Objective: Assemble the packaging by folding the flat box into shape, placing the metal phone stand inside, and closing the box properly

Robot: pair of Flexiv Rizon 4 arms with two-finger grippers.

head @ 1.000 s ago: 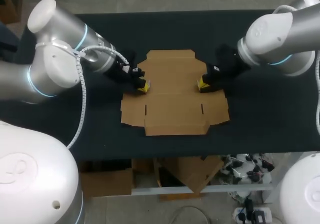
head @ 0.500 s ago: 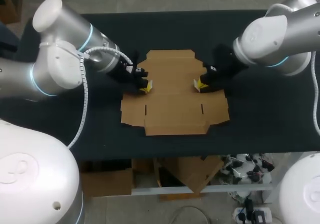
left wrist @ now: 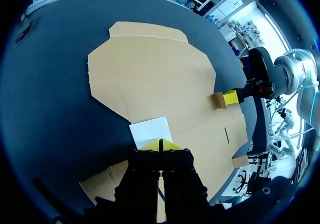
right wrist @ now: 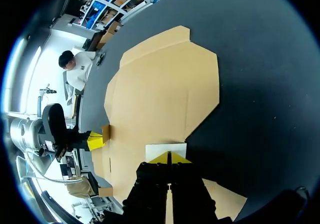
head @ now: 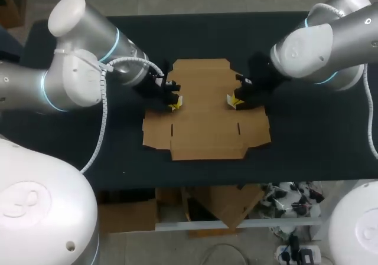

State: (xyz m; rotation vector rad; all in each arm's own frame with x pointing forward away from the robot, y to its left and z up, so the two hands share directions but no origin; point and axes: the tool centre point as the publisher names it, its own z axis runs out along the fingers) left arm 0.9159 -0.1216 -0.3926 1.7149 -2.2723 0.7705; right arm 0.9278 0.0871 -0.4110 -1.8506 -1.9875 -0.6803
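Note:
A flat brown cardboard box [head: 204, 117] lies unfolded in the middle of the black table. My left gripper [head: 175, 102] is shut, its yellow tips low at the box's left side and pressing against a small side flap [left wrist: 150, 130] that stands raised ahead of them. My right gripper [head: 234, 101] is shut too, at the box's right side against its own small raised flap [right wrist: 166, 149]. Each wrist view shows the other gripper across the cardboard: the right one [left wrist: 230, 97] and the left one [right wrist: 95, 140]. No metal phone stand is in view.
The black table [head: 307, 141] reaches well beyond the cardboard on the left, right and far sides. Its front edge [head: 236, 181] runs close to the box's near flap. Both arms slant in over the table's far corners.
Both shut grippers have slid inward toward the box's middle, and the small side flaps ahead of them have tipped up. The arms' elbows have swung inward as well.

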